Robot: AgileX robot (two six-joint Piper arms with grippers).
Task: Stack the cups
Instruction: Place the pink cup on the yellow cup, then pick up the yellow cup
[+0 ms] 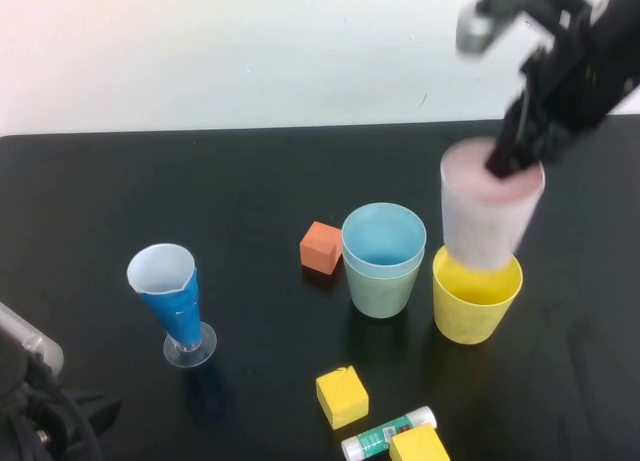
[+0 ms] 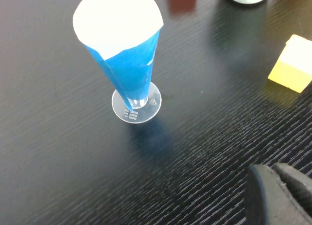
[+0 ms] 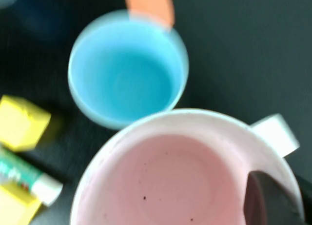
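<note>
My right gripper point(image 1: 512, 156) is shut on the rim of the pale pink cup point(image 1: 488, 213) and holds it upright, its base just above the mouth of the yellow cup point(image 1: 476, 299). In the right wrist view the pink cup point(image 3: 180, 181) fills the lower half of the frame, with one dark finger point(image 3: 265, 198) inside its rim. The light blue cup point(image 1: 383, 237) sits nested in the sage green cup point(image 1: 381, 289), left of the yellow one; it also shows in the right wrist view point(image 3: 127, 71). My left gripper point(image 2: 282, 193) is shut and empty, low at the table's near left corner.
A tall blue-and-white cone glass point(image 1: 172, 301) on a clear foot stands at the left. An orange block point(image 1: 321, 246) lies left of the blue cup. Two yellow blocks point(image 1: 342, 396) and a glue stick point(image 1: 388, 433) lie near the front edge.
</note>
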